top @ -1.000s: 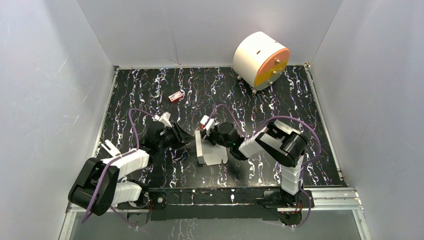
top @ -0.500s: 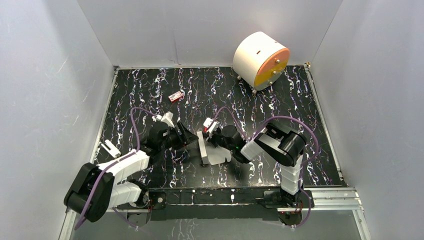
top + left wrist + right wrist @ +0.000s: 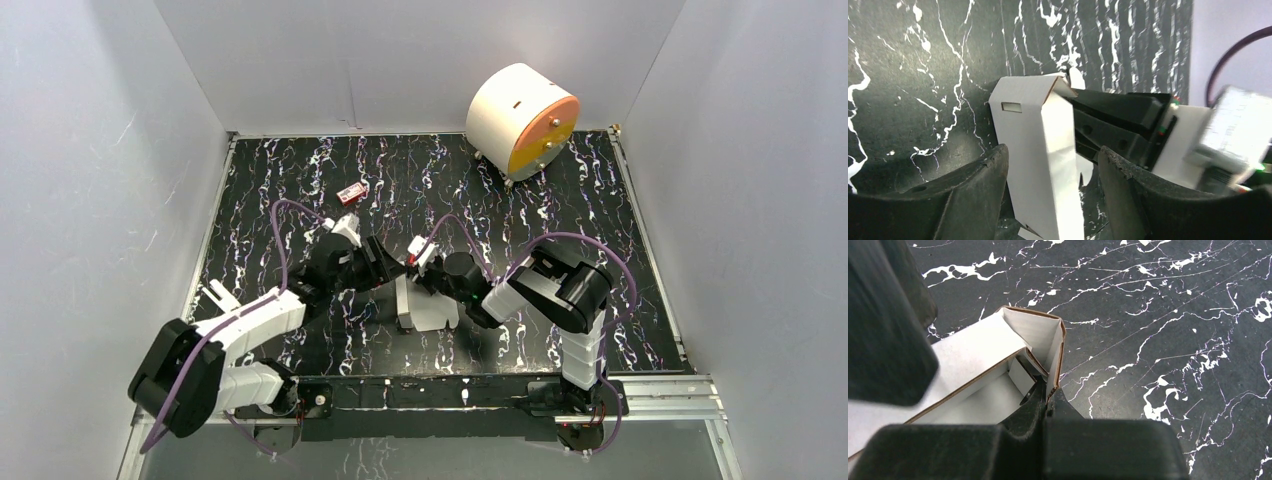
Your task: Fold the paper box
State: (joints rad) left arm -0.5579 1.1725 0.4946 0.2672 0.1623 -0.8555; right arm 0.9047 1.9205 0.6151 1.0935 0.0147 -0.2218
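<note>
My left tool (image 3: 388, 272) is matte black, with broad, curved fingers (image 3: 973, 195) that have a grainy surface. It is released, with one finger on each side of the paper box (image 3: 425, 310). In the left wrist view the left finger is just beside the box's wall and the right finger stands clear of it.

A tiny red item (image 3: 352, 193) lies flat on the bench (image 3: 600, 200), beyond that arm and well apart from it. The bench is glossy black with thin white marble-like veins.

The paper box sits near the middle of the bench, close to the near edge, between my two tools. It is thin white cardboard with brown cut edges, partly folded into a tall narrow sleeve with sharp creases. One face has a small rectangular slot, and loose flaps hang at its open end.

My right tool (image 3: 418, 278) is also black. It is clenched on one thin wall of the box, its fingertips pressed together over the cardboard edge at the box's open mouth.

Far to the right, at the back of the bench, a large smooth white cylinder (image 3: 522, 120) lies on its side, its flat orange face turned toward the right wall
</note>
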